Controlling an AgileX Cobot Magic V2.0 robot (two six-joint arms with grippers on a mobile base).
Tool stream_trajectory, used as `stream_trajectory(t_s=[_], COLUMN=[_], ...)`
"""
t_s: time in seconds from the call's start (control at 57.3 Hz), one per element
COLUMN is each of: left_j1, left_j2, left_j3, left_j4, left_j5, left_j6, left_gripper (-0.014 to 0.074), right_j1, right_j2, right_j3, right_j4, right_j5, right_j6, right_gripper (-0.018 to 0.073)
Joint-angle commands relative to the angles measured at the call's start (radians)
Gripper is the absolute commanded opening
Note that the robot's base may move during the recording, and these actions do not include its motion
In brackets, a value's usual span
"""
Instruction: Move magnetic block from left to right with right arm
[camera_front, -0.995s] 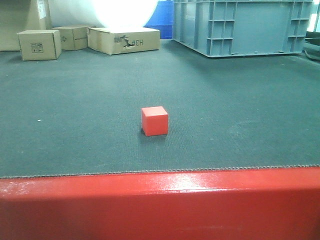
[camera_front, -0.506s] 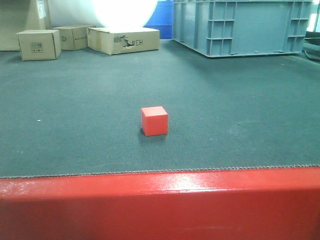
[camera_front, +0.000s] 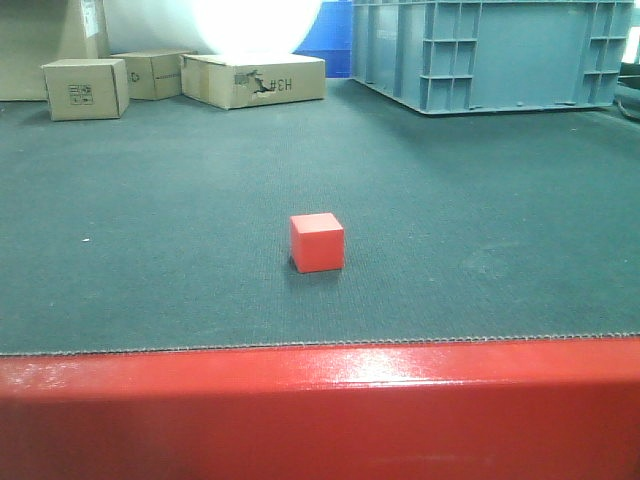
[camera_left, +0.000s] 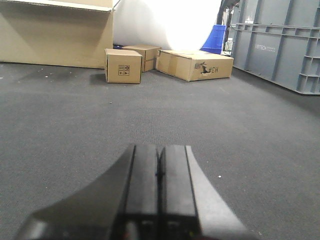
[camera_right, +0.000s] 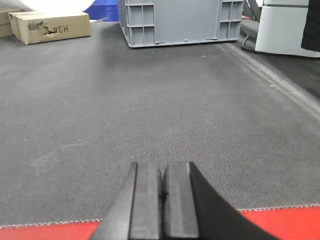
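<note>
View shifted slightly; magnetic block (camera_front: 318, 242) outside both wrist views.

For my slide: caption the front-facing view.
Red magnetic block alone on dark carpet, cardboard boxes and grey crate behind.

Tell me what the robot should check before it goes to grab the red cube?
1. Cube sits flat on the carpet, alone: ok.
2. Nothing close around the cube: ok.
3. Right gripper empty: ok.
4. Right gripper open for grabbing: not ok, jaws are together.
5. Left gripper shut and away from the cube: ok.
6. Cube seen by right wrist camera: not ok, not in its view.
</note>
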Motion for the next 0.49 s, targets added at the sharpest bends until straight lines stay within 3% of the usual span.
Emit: stream_trajectory(t_s=[0.0, 0.471], left_j1=[-0.004, -0.004], left_j2=[-0.009, -0.009], left_j3=[0.009, 0.009], left_j4=[-0.005, -0.005], left_j5=[-0.091, -0.091], left_j6=[0.002, 0.002], left_gripper=[-0.0126, -0.0126], right_j1=[-0.002, -0.002], right_j2=[-0.021, -0.021], right_j3=[0.001, 0.001], right_j4=[-0.013, -0.013], right_j5=[-0.083, -0.083], right_j6=[-0.008, -0.008], right_gripper=[0.0061, 0.0061])
